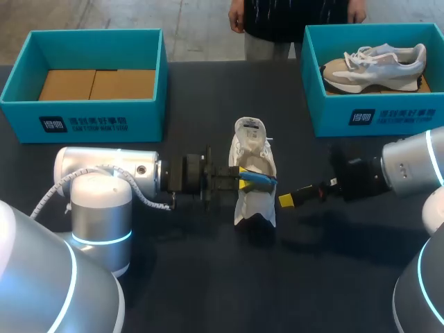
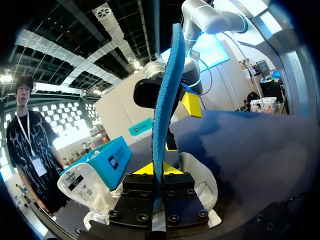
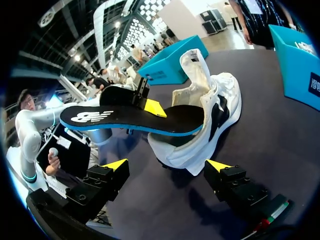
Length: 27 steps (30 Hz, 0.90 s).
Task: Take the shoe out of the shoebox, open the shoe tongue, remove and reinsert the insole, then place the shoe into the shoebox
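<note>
At the middle of the table [image 1: 173,291] you see the shoe [image 1: 251,149], white, with its tongue [image 1: 250,130] pulled up toward 12 o'clock. Your left gripper [image 2: 159,169] comes in from 9 o'clock. It is clenched on the insole [image 3: 135,120], pinching its edge between both yellow tips. One end of the insole is down in the shoe's mouth, and you cannot see how far in it goes. The other end sticks up above the shoe.

From above, only a small blue bit of the insole shows. The gripper and the shoe hide the rest. In the left wrist view the insole stands edge-on and hides part of the right gripper [image 3: 167,165]. That gripper sits near the shoe at about 4 o'clock, its jaws spread wide and holding nothing. From above you can see only one of its yellow tips.

At 10 o'clock of the shoe stands the left box [image 1: 21,104], with only brown card [image 1: 94,84] inside. At 2 o'clock the right box [image 1: 333,118] holds a second shoe [image 1: 374,66], and its far right side is cut off.
</note>
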{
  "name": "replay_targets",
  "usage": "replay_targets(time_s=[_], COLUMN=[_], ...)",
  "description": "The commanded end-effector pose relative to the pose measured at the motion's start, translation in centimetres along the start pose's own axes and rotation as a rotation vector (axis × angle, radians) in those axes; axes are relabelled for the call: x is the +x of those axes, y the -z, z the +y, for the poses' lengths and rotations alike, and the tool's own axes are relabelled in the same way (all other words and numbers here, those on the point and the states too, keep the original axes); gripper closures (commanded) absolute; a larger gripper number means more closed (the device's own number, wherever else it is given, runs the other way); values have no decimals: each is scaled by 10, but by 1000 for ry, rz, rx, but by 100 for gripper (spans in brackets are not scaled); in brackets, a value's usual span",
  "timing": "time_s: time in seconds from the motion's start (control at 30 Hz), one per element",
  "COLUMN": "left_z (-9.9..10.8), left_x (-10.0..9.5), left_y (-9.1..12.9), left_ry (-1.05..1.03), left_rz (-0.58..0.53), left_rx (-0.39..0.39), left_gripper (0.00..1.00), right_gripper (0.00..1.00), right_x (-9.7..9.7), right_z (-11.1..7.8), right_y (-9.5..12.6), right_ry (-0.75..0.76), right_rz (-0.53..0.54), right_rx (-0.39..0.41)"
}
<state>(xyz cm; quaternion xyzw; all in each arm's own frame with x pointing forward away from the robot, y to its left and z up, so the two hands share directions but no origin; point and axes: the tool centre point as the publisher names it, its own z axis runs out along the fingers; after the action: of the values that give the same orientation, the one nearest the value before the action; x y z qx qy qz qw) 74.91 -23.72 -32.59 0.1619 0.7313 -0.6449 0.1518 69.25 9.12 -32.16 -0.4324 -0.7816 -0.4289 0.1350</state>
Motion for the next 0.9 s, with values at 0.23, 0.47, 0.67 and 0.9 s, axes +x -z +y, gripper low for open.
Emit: replay_targets(time_s=[0.23,0.47,0.67,0.9], left_z=[7,5,-6,-18], left_x=[-1,-1,-2,-1], left_y=[-5,-3,-3,-2], left_ry=[5,4,-12,-36], left_rz=[13,2,-6,2], left_rx=[-40,-50,-29,-14], left_gripper=[100,67,59,62], right_gripper=[0,0,0,0], right_x=[-3,-4,-4,-3], right_z=[5,2,0,-3], right_y=[-10,-10,-8,-3], right_ry=[-5,-11,-14,-18], right_rz=[1,2,0,-10], right_rx=[20,18,20,26])
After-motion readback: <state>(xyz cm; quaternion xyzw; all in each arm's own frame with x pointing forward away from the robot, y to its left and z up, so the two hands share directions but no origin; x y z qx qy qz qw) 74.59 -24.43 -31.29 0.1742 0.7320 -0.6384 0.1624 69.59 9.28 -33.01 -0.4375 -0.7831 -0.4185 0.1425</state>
